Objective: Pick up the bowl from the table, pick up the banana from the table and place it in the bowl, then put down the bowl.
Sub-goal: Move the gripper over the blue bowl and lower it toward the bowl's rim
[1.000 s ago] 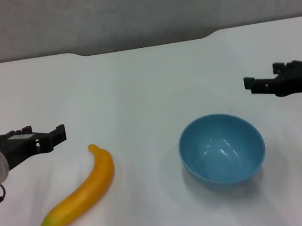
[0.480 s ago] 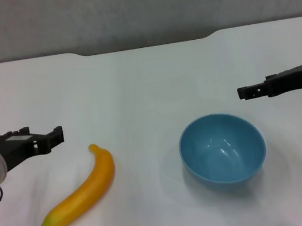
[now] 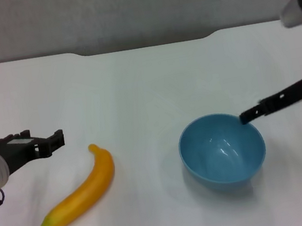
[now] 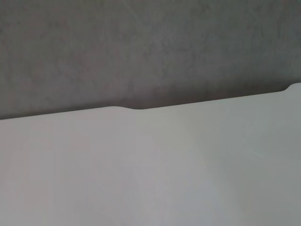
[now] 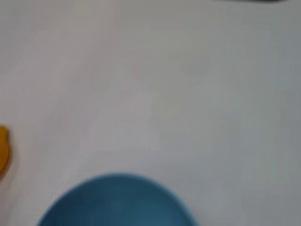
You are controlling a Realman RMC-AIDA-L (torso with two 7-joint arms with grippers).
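Right pincer (image 3: 246,115) now at bowl (image 3: 222,150) rim

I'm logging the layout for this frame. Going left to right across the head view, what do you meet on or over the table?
left gripper → banana → bowl → right gripper, its tip at the bowl's far right rim, all over the white table.

black left gripper (image 3: 42,142) and right gripper (image 3: 249,114), grey-white wrist housings with lit green and cyan ring lights
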